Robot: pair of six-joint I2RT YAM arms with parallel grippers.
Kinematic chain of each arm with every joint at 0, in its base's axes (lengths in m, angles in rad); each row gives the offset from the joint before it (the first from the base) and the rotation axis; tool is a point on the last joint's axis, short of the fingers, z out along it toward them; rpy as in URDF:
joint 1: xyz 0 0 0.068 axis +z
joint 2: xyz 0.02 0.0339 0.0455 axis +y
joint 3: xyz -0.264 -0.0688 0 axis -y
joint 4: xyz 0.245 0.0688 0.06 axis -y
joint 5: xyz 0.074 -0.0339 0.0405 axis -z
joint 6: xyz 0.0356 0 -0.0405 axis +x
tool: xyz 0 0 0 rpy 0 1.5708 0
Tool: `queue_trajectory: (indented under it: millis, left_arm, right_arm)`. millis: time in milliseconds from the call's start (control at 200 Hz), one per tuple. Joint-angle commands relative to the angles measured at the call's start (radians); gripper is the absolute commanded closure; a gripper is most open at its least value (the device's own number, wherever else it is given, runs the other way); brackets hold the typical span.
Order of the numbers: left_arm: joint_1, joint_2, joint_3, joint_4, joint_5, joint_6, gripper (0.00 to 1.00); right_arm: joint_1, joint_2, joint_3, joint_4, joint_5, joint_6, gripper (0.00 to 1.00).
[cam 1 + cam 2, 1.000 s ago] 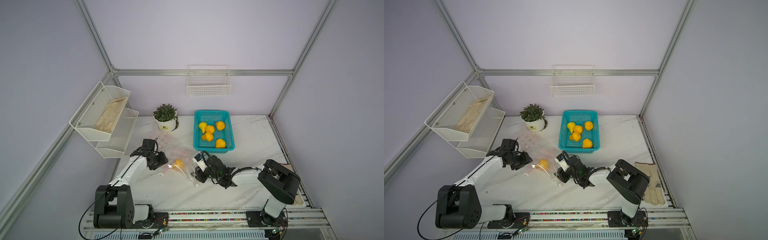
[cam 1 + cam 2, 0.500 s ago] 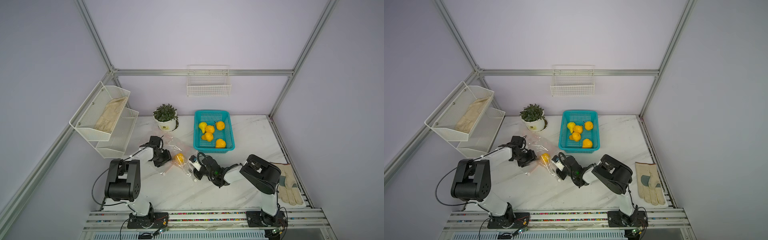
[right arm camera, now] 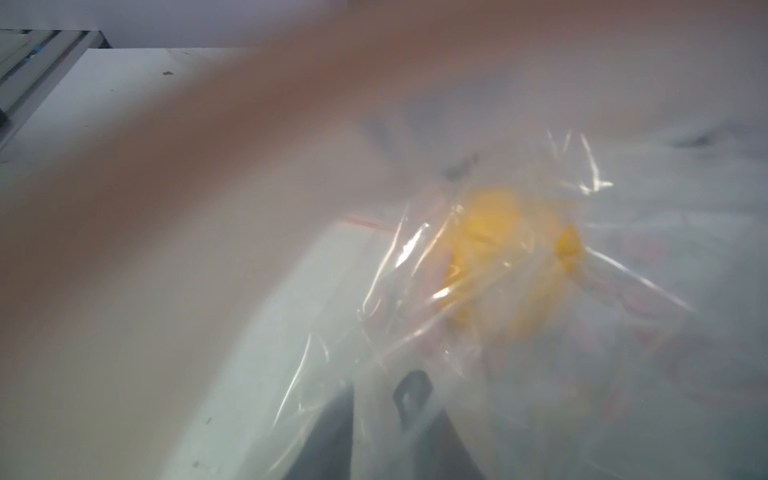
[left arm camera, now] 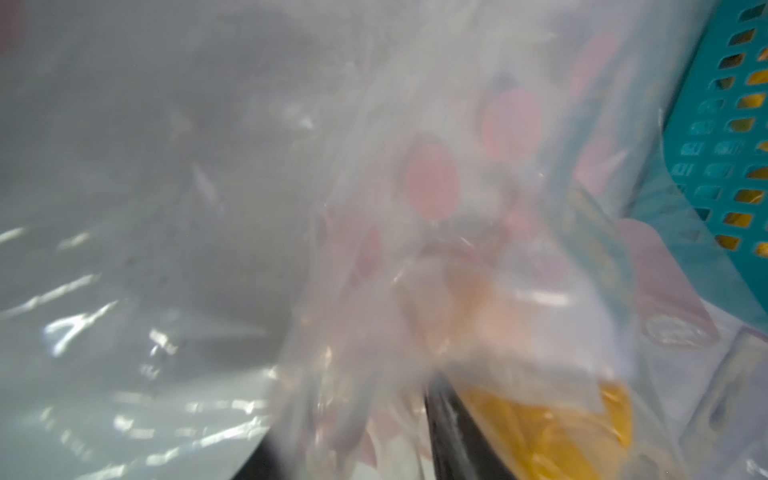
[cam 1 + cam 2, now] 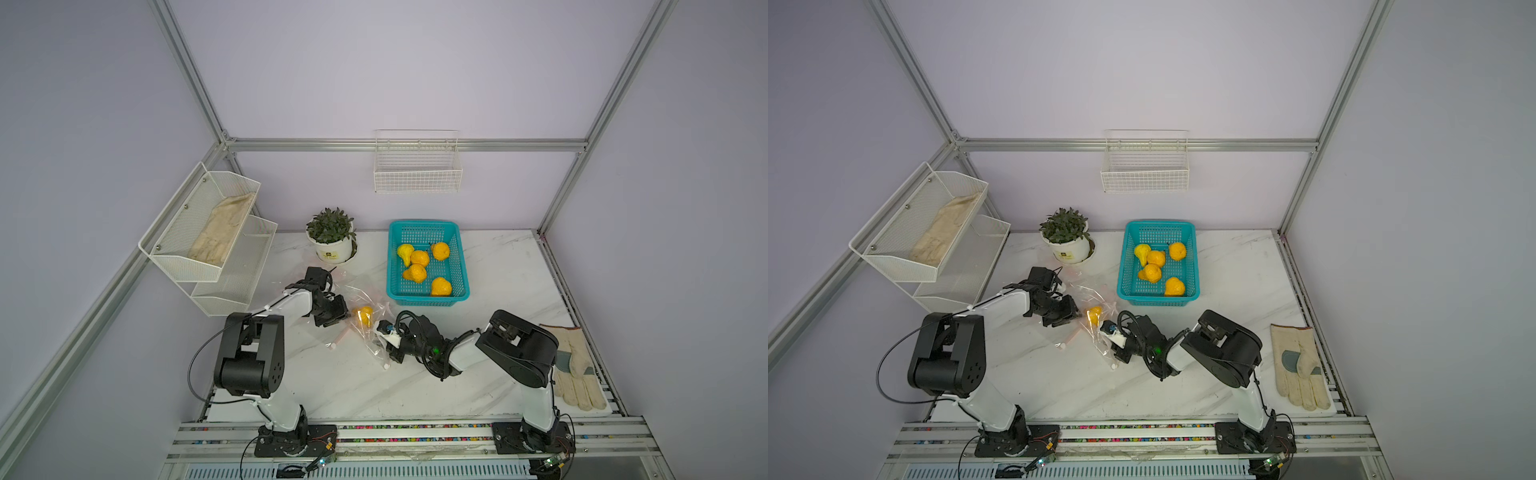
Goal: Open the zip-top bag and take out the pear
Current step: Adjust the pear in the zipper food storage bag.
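Observation:
The clear zip-top bag (image 5: 365,299) (image 5: 1096,297) with pink print lies crumpled mid-table, its pink zip strip (image 5: 341,336) parted toward the near side. The yellow pear (image 5: 364,316) (image 5: 1094,316) sits inside it, blurred in the wrist views (image 4: 540,424) (image 3: 498,257). My left gripper (image 5: 337,316) (image 5: 1070,312) is at the bag's left side, just left of the pear, open, with film between its dark fingers (image 4: 453,436). My right gripper (image 5: 384,332) (image 5: 1112,336) is at the bag's near-right edge, its fingers (image 3: 328,436) close together on a fold of film.
A teal basket (image 5: 428,297) (image 5: 1158,297) (image 4: 723,137) holding several yellow fruits stands just behind the bag. A potted plant (image 5: 332,239) is at the back left, a white wire rack (image 5: 216,249) at the left edge, and a work glove (image 5: 575,365) at the right edge.
My left gripper has slid right, closer to the pear, and the bag with the pear shifted slightly away. The right gripper's fingers have narrowed on the film.

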Motion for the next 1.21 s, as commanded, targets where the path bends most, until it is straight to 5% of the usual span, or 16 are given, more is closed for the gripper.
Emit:
queue_trajectory:
  millis: [0,310,725,980,1200]
  left_arm:
    - [0.001,-0.172,0.010,-0.054,-0.155,0.005,0.40]
    - [0.000,-0.237,0.221,-0.148,-0.142,0.005,0.36]
    - [-0.084,0.150,0.306,-0.063,0.011,-0.013,0.42]
    - [-0.133,0.270,0.331,-0.062,0.068,0.025,0.44]
    - [-0.157,0.282,0.258,-0.045,0.083,0.034,0.65]
  right_arm:
    - [0.004,-0.037,-0.024,0.076,0.095,0.015,0.72]
    - [0.004,-0.056,-0.028,0.052,0.109,0.019,0.72]
    - [0.004,-0.034,0.011,0.028,0.159,0.035,0.63]
    - [0.004,0.006,0.064,-0.025,0.158,0.048,0.54]
    - [0.000,0.063,0.130,-0.066,0.065,0.067,0.43]
